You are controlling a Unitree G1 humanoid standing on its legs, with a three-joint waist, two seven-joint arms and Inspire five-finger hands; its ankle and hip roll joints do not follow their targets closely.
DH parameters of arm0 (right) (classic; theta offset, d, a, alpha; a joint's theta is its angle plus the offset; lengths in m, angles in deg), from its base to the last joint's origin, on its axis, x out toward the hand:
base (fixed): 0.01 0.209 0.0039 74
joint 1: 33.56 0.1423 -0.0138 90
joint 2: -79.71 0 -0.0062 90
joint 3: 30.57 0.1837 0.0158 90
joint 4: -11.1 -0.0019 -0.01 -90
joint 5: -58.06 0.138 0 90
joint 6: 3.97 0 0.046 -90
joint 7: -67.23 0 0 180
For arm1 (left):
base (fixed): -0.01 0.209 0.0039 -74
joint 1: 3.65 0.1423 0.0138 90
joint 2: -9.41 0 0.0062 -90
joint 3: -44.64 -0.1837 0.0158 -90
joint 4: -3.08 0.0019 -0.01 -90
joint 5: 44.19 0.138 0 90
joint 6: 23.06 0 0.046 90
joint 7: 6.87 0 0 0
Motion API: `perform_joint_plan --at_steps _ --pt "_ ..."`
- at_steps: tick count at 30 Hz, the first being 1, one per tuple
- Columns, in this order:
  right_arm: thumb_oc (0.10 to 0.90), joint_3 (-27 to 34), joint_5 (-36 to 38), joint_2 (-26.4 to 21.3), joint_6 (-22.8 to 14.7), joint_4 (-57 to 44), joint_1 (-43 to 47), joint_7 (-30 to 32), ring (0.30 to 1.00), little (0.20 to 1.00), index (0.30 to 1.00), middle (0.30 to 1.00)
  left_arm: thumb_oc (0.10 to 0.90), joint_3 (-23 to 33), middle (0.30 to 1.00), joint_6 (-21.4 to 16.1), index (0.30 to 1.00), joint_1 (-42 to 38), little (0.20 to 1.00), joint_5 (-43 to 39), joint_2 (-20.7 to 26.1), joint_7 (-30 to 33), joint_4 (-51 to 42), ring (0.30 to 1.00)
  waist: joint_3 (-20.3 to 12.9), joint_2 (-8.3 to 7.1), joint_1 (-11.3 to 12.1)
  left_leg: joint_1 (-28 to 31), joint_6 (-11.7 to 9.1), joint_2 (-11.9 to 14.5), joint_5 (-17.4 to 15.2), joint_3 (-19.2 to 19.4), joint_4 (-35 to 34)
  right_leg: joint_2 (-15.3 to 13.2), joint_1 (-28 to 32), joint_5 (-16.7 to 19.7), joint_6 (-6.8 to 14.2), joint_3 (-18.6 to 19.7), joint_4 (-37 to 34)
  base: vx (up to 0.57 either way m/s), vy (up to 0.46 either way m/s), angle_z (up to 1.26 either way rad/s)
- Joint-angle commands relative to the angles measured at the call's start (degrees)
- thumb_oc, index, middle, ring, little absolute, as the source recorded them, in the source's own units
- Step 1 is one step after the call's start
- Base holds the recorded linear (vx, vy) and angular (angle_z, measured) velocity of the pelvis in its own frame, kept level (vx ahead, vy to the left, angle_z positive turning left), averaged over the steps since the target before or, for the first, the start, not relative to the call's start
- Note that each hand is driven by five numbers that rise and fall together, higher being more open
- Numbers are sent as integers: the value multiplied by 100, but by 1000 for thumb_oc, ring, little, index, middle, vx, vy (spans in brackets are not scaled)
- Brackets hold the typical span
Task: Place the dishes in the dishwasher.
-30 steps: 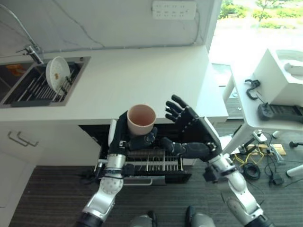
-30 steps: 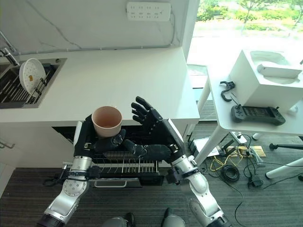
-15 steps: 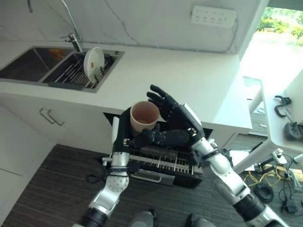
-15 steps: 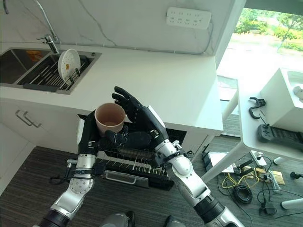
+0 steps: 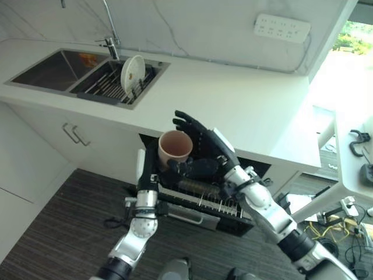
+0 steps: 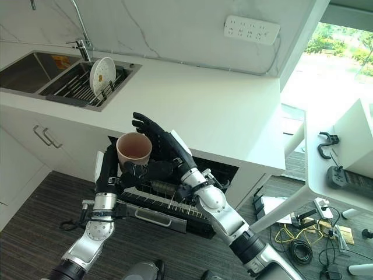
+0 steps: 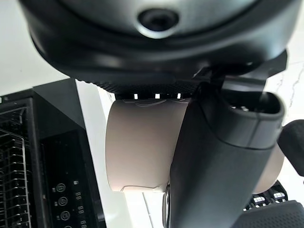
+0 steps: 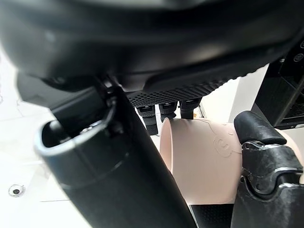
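Your left hand (image 5: 152, 169) is curled round the pink cup (image 5: 175, 147), upright above the open rack (image 5: 201, 201). Your right hand (image 5: 204, 146), fingers spread, touches its side. The cup looks light, stiff, smooth; hold the wall.

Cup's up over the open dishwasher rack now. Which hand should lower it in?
Left. The left hand is already curled round the pink cup, directly above the pulled-out rack. The right hand is open beside the cup, fingers straight, so using it would probably require a handover first.
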Motion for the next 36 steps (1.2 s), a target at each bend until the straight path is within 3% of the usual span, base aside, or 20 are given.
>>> perform_joint_plan --at_steps 1,15,23,31,36 --pt "800 -175 -275 462 -152 78 771 -37 900 900 900 900 400 -389 300 -742 300 -779 300 479 14 -98 -708 300 -264 -100 72 153 -182 121 -443 46 5 -154 477 -713 270 -18 38 -3 0 3" --pt "800 -263 -1288 447 -22 509 1144 716 900 900 900 900 400 -665 300 -596 300 -996 300 703 40 -191 -690 300 -258 -114 133 146 -139 71 -452 13 5 -161 466 -673 299 2 38 -1 -1 1" --pt "800 -209 -1426 413 55 694 1171 1152 900 900 900 900 400 -684 300 -465 300 -1086 300 894 74 12 -736 300 -229 -96 113 168 -123 57 -449 3 5 -157 473 -648 310 31 38 0 0 0" --pt "800 -270 -1293 514 344 736 1176 1201 900 900 900 900 400 -677 300 -380 300 -1143 300 1100 74 302 -753 300 -238 -73 102 195 -122 53 -452 9 5 -149 497 -664 296 39 38 0 0 0" --pt "800 -266 -890 664 563 888 1199 1295 900 900 900 900 400 -707 300 -429 300 -1223 300 1541 95 598 -818 300 -243 -69 108 197 -125 48 -447 -10 5 -147 509 -671 284 34 38 3 2 1"
